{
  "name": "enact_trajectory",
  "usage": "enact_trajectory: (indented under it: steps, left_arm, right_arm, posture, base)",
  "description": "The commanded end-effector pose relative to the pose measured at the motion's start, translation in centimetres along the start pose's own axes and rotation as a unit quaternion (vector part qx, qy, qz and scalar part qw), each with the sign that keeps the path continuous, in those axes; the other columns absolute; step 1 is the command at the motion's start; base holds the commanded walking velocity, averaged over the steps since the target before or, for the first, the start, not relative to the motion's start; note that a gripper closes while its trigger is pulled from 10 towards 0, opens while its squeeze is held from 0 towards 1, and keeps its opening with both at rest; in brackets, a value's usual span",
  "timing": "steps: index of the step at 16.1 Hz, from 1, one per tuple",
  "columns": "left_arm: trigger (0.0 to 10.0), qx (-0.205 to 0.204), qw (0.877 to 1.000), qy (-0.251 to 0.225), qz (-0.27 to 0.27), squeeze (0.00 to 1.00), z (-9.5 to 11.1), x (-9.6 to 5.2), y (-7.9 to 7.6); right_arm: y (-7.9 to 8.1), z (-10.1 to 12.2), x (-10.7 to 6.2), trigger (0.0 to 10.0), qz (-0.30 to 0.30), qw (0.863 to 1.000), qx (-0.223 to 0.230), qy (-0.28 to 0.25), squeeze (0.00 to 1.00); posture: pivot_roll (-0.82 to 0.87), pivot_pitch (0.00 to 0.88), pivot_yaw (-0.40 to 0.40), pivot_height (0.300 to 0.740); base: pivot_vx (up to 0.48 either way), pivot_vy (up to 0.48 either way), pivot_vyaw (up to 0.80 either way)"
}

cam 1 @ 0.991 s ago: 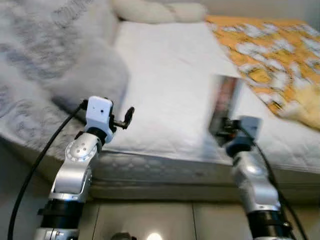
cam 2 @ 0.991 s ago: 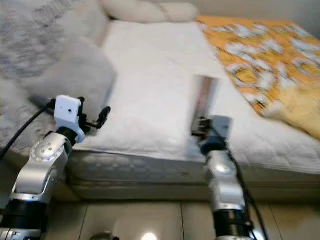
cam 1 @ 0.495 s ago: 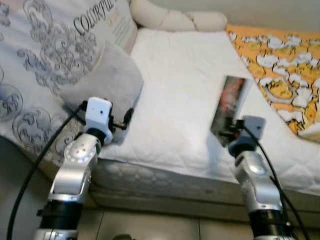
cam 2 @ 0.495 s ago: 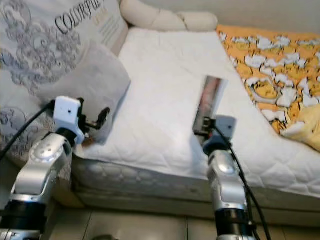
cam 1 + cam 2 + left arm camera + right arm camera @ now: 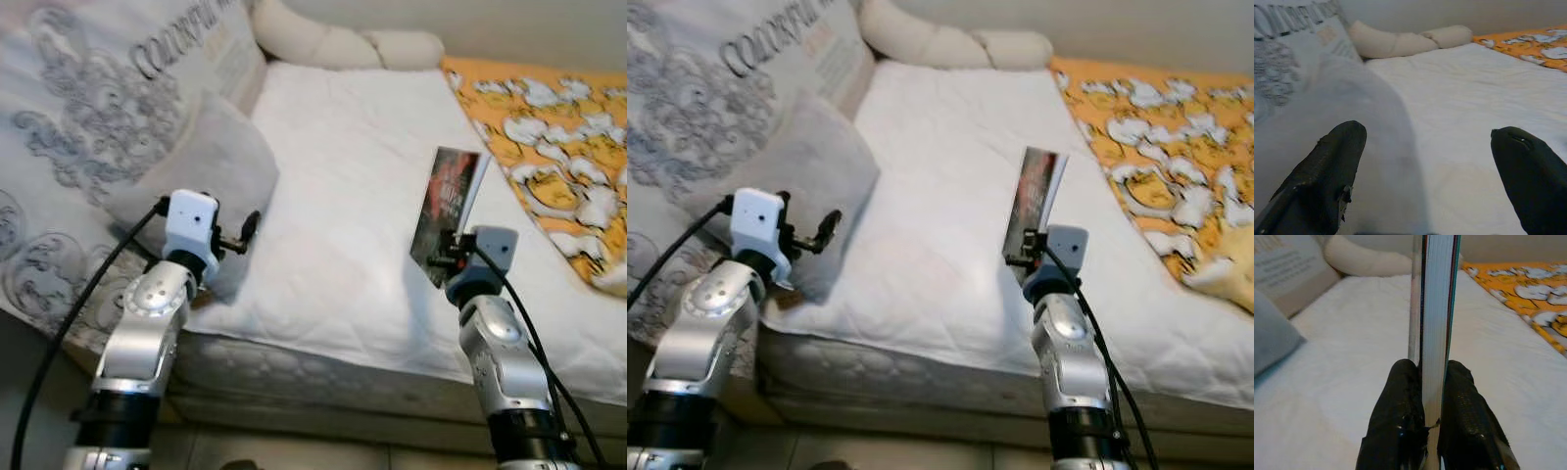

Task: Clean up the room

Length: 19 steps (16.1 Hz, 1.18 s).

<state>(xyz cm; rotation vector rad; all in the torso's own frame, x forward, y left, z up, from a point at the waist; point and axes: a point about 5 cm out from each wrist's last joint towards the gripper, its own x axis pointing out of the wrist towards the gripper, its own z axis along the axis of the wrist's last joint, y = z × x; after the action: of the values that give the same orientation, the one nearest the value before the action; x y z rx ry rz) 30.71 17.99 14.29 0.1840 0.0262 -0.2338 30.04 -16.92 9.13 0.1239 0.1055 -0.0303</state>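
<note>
While the right gripper point(image 5: 1432, 382) pinches a book point(image 5: 449, 201), the left gripper point(image 5: 1425, 166) hangs spread and empty.
Held upright above the white mattress point(image 5: 343, 186), right of the grey pillow point(image 5: 201, 171), the thin book shows a dark, reddish cover and white page edges; an orange patterned blanket point(image 5: 549, 127) lies far right.

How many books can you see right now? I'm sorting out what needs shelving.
1. The book is held upright over the white mattress, clamped at its lower edge by the right gripper. Others may be hidden under the bedding.
</note>
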Motion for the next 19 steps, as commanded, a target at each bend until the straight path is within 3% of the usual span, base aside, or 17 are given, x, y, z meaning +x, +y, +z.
enact_trajectory:
  steps: [1,4,7,19]
  left_arm:
    - [10.0,0.001,1.000,-0.005,0.001,0.51,0.25,0.02,0.19]
    - [10.0,0.001,1.000,-0.004,0.001,0.51,0.21,-0.01,0.21]
    - [10.0,0.001,1.000,-0.004,0.000,0.51,0.17,-0.01,0.17]
    - [10.0,0.011,1.000,-0.010,-0.007,0.49,0.46,-0.06,0.21]
  right_arm:
    - [1.29,1.08,0.31,10.0,0.027,0.999,-0.004,-0.024,0.00]
    - [1.46,1.02,0.29,10.0,0.036,0.999,-0.014,-0.021,0.00]
    - [1.61,0.73,0.29,10.0,0.040,0.999,-0.020,-0.013,0.00]
    - [1.64,0.63,0.23,10.0,0.053,0.999,0.001,-0.006,0.00]
  posture:
    - [0.04,0.000,-0.035,0.740]
    - [0.04,0.000,-0.035,0.740]
    - [0.04,0.000,-0.035,0.740]
    - [0.05,0.000,-0.035,0.740]
  base:
    - [0.337,0.000,0.00]
    - [0.336,0.000,0.00]
    - [0.335,0.000,0.73]
    - [0.307,0.000,0.00]
